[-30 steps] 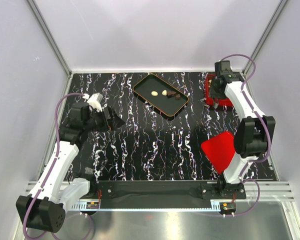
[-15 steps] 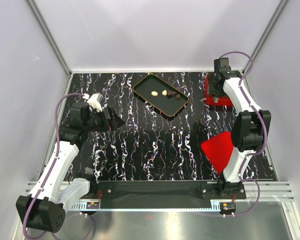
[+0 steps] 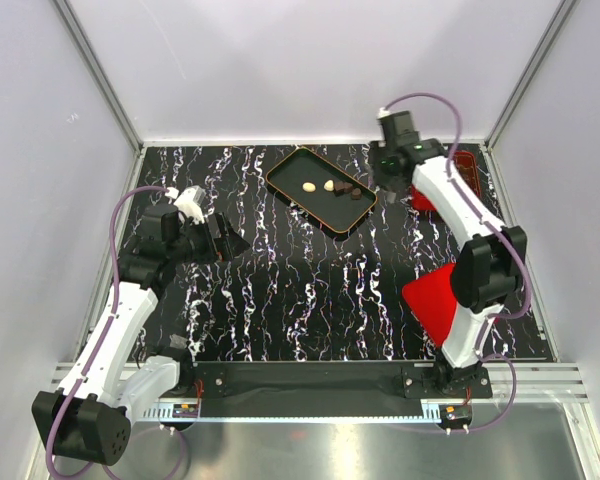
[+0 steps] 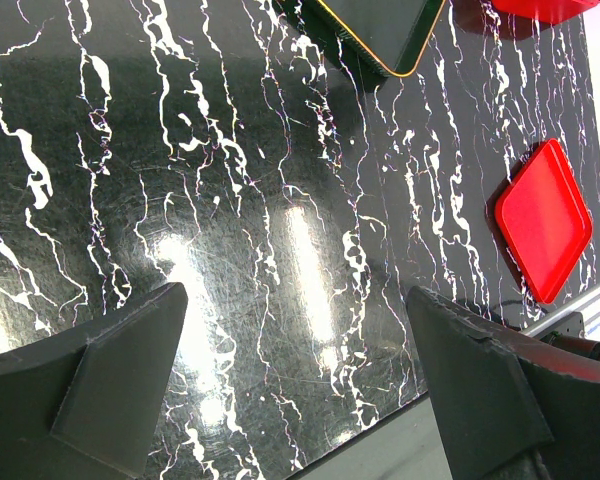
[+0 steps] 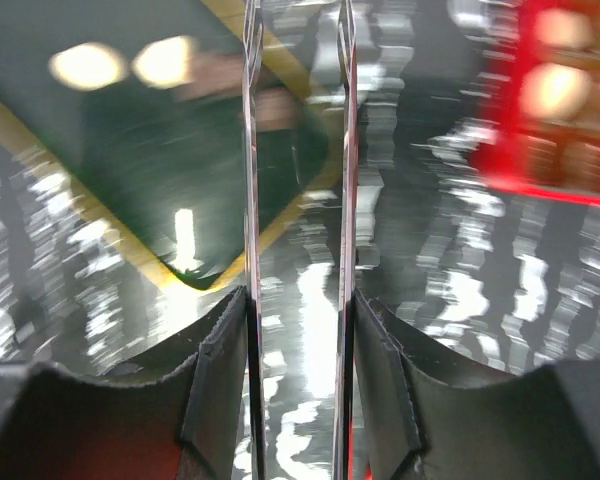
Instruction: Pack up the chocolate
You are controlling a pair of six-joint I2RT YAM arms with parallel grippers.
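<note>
**Chocolate lying just left of the right fingers, off the tray's right corner**

The marbled black surface (image 3: pixel 310 300) is carrying everything. The right arm (image 3: pixel 450 200) is hanging over the far edge. The left arm (image 3: pixel 130 300) is hovering by the left edge, well apart from the work.

The black tray (image 3: pixel 298 172) is lying slantwise near the middle of the far edge. The red box (image 3: pixel 466 170) is sitting in the far right corner, and its lid (image 3: pixel 435 298) is lying toward the near right corner.

The chocolate (image 3: pixel 329 186) is lying in the tray in a short row running roughly along the tray's length. The cream pieces are sitting at the row's left end and the dark ones at its right end.

The right fingers (image 3: pixel 382 186) are hovering just beside the tray's right corner, outside the rim. Their thin blades are standing a narrow gap apart and gripping nothing. The left fingers (image 3: pixel 225 240) are gaping wide and are also empty.

The right arm is by far the nearer one. The next move is probably a short shift left over the rim, then a descent onto the nearest dark piece. The wrist view is blurring too much to show that piece's shape.
</note>
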